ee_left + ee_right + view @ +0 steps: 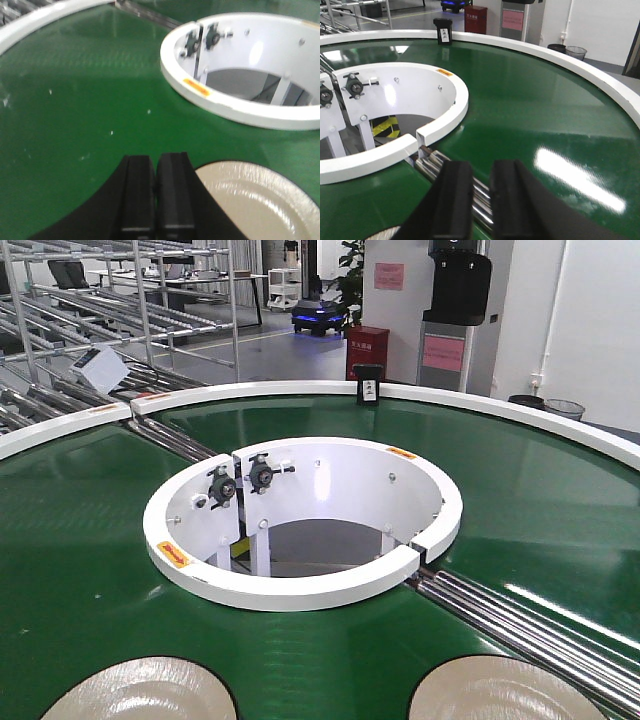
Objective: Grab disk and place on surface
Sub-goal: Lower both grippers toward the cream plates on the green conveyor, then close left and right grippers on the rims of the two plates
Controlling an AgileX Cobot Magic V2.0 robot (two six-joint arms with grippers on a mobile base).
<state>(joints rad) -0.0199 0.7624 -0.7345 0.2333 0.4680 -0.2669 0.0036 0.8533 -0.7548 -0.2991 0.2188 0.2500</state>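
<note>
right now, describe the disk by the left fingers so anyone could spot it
Find the green conveyor belt around the white inner rim. Two pale disks lie at its near edge; yours is the left disk, beside the left fingers, away from the steel rollers near the other disk.

Glossy green belt (560,500), shiny metal rollers (520,625), pearly ridged disk (255,200)

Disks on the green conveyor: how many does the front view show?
2: left disk at the bottom left, right disk at the bottom right, both cropped; more may lie out of frame.
</note>
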